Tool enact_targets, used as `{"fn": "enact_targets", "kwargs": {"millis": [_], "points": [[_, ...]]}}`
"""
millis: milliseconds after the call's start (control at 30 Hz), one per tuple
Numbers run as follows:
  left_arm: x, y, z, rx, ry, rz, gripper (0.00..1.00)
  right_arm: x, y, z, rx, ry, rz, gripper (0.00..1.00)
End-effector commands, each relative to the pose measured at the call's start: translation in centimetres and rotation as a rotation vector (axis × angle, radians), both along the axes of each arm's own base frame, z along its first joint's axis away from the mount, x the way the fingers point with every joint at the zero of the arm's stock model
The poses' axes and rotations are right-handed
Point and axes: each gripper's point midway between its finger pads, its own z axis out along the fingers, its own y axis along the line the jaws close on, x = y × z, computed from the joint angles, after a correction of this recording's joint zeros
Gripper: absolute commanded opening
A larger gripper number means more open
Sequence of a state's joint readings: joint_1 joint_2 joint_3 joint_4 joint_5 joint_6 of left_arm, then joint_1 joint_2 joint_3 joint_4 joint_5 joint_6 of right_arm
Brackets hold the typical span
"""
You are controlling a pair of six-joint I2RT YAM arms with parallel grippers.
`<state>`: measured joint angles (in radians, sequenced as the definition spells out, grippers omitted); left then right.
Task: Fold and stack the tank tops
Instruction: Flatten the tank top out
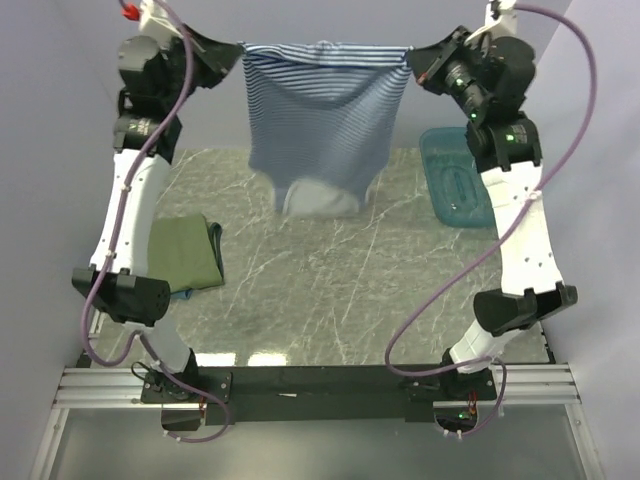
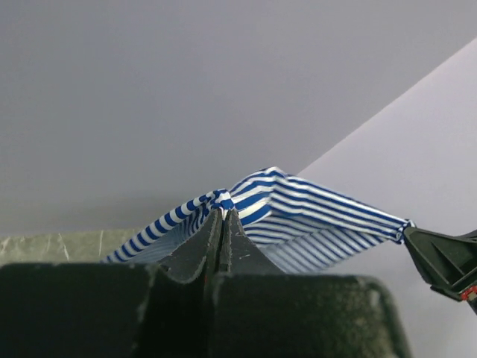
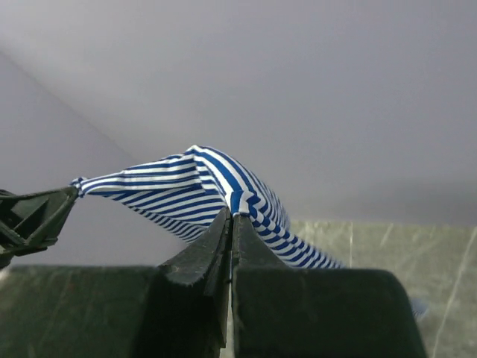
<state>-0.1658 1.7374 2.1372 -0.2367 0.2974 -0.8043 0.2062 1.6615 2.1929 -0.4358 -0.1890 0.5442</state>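
Note:
The navy-and-white striped tank top (image 1: 322, 120) hangs stretched in the air between both grippers, its lower end just above the table at the back. My left gripper (image 1: 238, 50) is shut on its left corner (image 2: 223, 201). My right gripper (image 1: 410, 55) is shut on its right corner (image 3: 238, 201). The olive-green tank top (image 1: 185, 252) lies folded at the table's left, on top of a teal-blue one whose edge (image 1: 180, 294) peeks out beneath it.
A teal plastic basket (image 1: 455, 180) stands at the right rear of the marble-patterned table (image 1: 330, 290). Grey walls close in at the back and both sides. The left arm's elbow (image 1: 125, 295) hangs over the folded stack.

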Motion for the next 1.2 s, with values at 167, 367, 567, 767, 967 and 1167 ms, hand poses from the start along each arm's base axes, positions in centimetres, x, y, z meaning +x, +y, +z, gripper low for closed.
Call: {"fn": "enact_targets", "kwargs": {"millis": [167, 367, 567, 767, 967, 1167], "points": [[-7.9, 1.1, -1.0, -0.009, -0.043, -0.111, 0.01, -3.3, -1.8, -4.8, 0.025, 0.025, -0.003, 0.00], [-13.4, 1.4, -20.8, 0.009, 0.334, -0.127, 0.00, -8.1, -2.7, -24.8, 0.031, 0.425, -0.022, 0.00], [-22.2, 2.3, -36.8, -0.026, 0.689, -0.104, 0.00, -16.3, -2.7, -42.7, 0.018, 0.794, 0.008, 0.00], [-27.1, 2.1, -42.8, -0.093, 0.865, -0.102, 0.19, -20.8, -4.0, -49.3, -0.027, 0.983, -0.035, 0.04], [-26.9, 2.4, -39.5, -0.033, 0.802, -0.075, 0.54, -21.8, -5.9, -48.0, -0.068, 0.948, -0.122, 0.46], [-23.0, 5.4, -36.8, 0.093, 0.780, 0.117, 0.55, -20.9, -5.8, -43.3, -0.116, 0.839, -0.139, 0.50]]}}
